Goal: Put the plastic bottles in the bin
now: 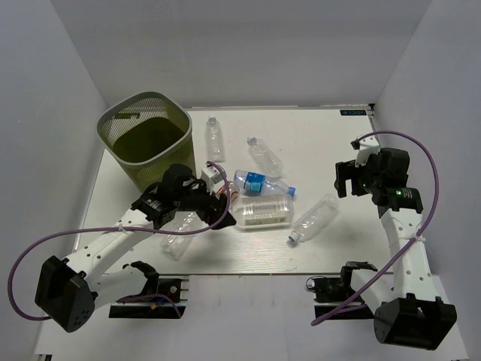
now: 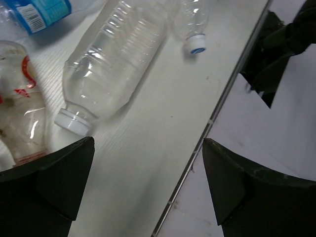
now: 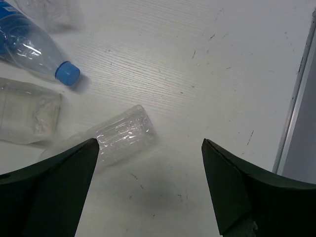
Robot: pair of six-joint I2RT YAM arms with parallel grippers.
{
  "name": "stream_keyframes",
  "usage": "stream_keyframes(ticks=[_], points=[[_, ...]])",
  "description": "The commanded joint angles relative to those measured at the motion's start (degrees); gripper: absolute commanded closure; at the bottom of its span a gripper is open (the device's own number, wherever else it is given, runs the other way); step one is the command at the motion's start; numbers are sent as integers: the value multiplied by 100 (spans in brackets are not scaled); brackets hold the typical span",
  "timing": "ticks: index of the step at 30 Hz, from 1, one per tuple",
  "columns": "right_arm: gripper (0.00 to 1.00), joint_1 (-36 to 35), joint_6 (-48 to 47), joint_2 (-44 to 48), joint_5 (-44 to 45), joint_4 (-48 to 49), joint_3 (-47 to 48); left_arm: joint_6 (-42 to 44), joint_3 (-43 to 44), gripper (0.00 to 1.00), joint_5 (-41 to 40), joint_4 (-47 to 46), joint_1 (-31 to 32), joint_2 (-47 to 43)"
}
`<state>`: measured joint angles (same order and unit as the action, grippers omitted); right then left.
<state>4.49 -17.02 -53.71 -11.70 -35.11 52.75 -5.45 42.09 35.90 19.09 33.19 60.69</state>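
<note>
Wide-spread right pincer [image 3: 148, 153] hovers over bare table [image 3: 222, 74] beside its edge.

robot lab test cell, plain white partition walls [image 1: 248, 45], white table [image 1: 316, 143], two bolted arms, purple cables [image 1: 421, 150]

Bright, even overhead light; soft shadows, sharp focus.
</note>
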Motion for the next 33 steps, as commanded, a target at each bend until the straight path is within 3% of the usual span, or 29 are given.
stream_keyframes(ticks=[1, 8, 14, 19, 20, 21, 22, 24, 25, 26, 28, 30, 33], points=[[10, 17, -117, 10, -121, -136, 148, 80, 186, 0, -811, 164, 117, -22], [10, 17, -1233, 89, -965, -830, 183, 132, 291, 0, -2034, 446, 170, -145], [10, 17, -1251, -34, -544, -768, 200, -77, 291, 0, -2692, 797, 222, 22], [10, 17, -2086, -201, -817, -1277, 341, -342, 686, 6, -3624, 1648, 276, 636], [44, 25, -2008, -192, -781, -1209, 237, -421, 687, 9, -3703, 1720, 276, 864], [94, 25, -1894, -201, -824, -1208, 175, -491, 739, 10, -3835, 1721, 328, 944], [100, 17, -1815, -201, -799, -1078, 148, -492, 740, 10, -3888, 1799, 381, 1015], [100, 25, -1700, -140, -850, -954, -36, -561, 862, 12, -4150, 1869, 451, 1191], [88, 34, -1700, -87, -851, -901, -72, -562, 924, 12, -4283, 2062, 452, 1252], [49, 17, -1709, -52, -886, -892, -185, -640, 994, 12, -4554, 2185, 512, 1305], [25, 25, -1805, -43, -930, -918, -248, -834, 1214, 8, -4854, 2423, 583, 1367], [19, 25, -1814, -78, -930, -910, -327, -1053, 1284, 6, -5267, 2678, 706, 1367], [18, 25, -1840, -130, -1062, -892, -380, -1211, 1223, 5, -5584, 2731, 767, 1226]])
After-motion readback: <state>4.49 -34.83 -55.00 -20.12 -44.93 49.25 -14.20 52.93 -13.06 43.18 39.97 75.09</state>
